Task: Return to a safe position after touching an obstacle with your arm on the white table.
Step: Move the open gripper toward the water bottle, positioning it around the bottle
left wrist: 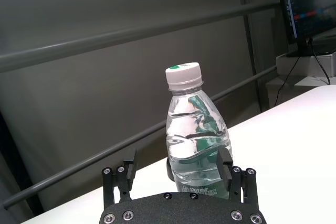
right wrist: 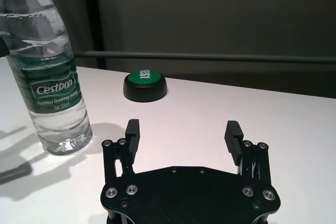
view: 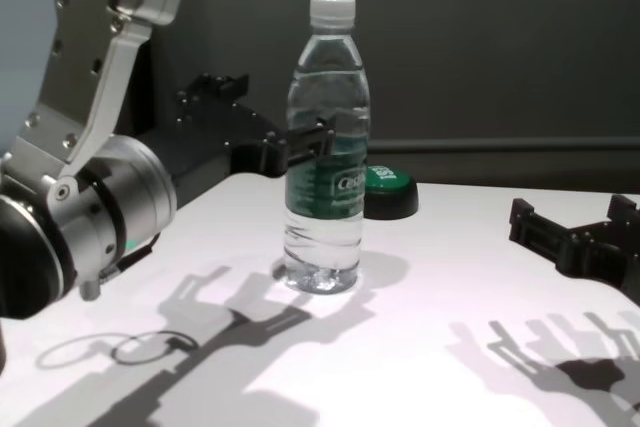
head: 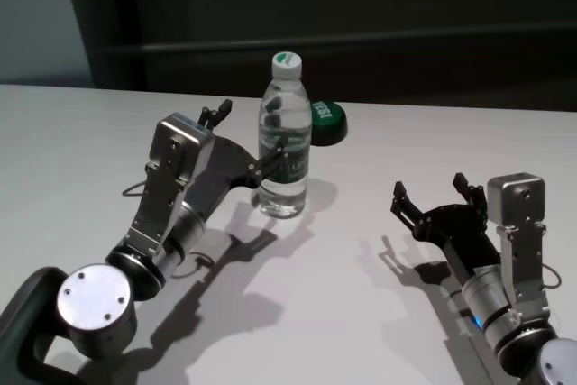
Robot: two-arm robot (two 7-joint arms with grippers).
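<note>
The left arm's round grey joint housing fills the near left of the chest view, and from it the arm reaches forward to the left gripper (head: 242, 137), whose jaws stand spread wide. One finger (left wrist: 224, 165) sits against the side of the bottle (head: 284, 137) at label height, the other clear on the far side; the jaws hold nothing. The bottle is tall, of clear ribbed plastic, filled with water, topped with a white screw cap (view: 332, 9) and wrapped with a dark green label (right wrist: 52, 88) lettered in white. It stands upright near the middle of the white table (head: 361, 313), casting a shadow to its right. Just behind it and to the right lies a low green button on a black base (head: 328, 120), close to the table's far edge, beyond which a dark wall with a horizontal rail rises. The right gripper (head: 431, 194) hovers low over the table well to the right of the bottle, jaws wide apart and holding nothing. Bare table stretches between the two arms and along the near side
</note>
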